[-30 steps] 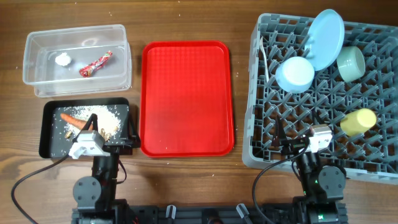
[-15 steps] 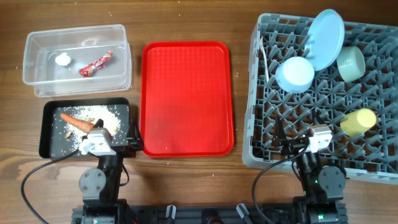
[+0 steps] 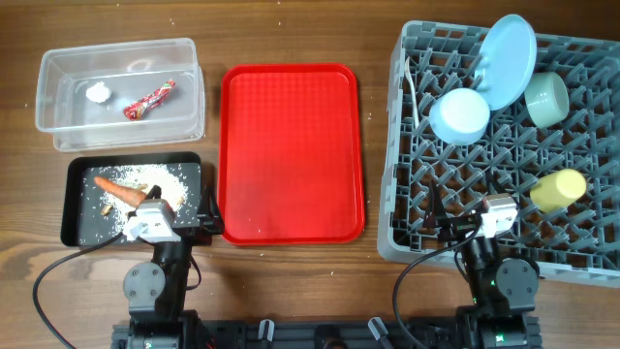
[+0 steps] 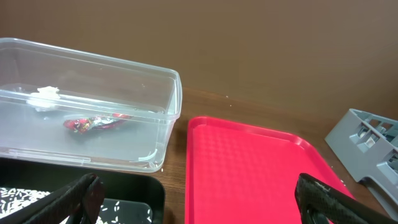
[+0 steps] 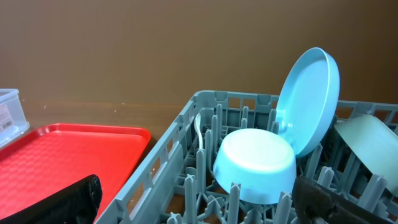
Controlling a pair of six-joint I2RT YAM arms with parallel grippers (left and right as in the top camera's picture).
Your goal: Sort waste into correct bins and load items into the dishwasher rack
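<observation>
Scanning from the left: the clear bin (image 3: 116, 45) holds a red wrapper (image 3: 149, 99), light and crinkly, so pinch a twisted end if you move it. Below it, the black tray (image 3: 77, 228) carries the carrot (image 3: 121, 189) among rice. It is probably firm and slick, so grip across its middle. Your left pincer (image 4: 199, 196) hangs where black tray meets red tray (image 3: 291, 145), fingers wide apart, nothing held. The red tray looks bare and is your best open lane, but mind its raised lip. The rack (image 3: 395, 194) holds the plate (image 3: 509, 56), bowl (image 3: 459, 114), green cup (image 3: 545, 97) and yellow cup (image 3: 559, 189). They look rigid and smooth, so take them by the rims. Your right pincer (image 5: 196, 199) sits at the rack's near edge, spread and empty. The rack's wall and tines crowd any low approach.
</observation>
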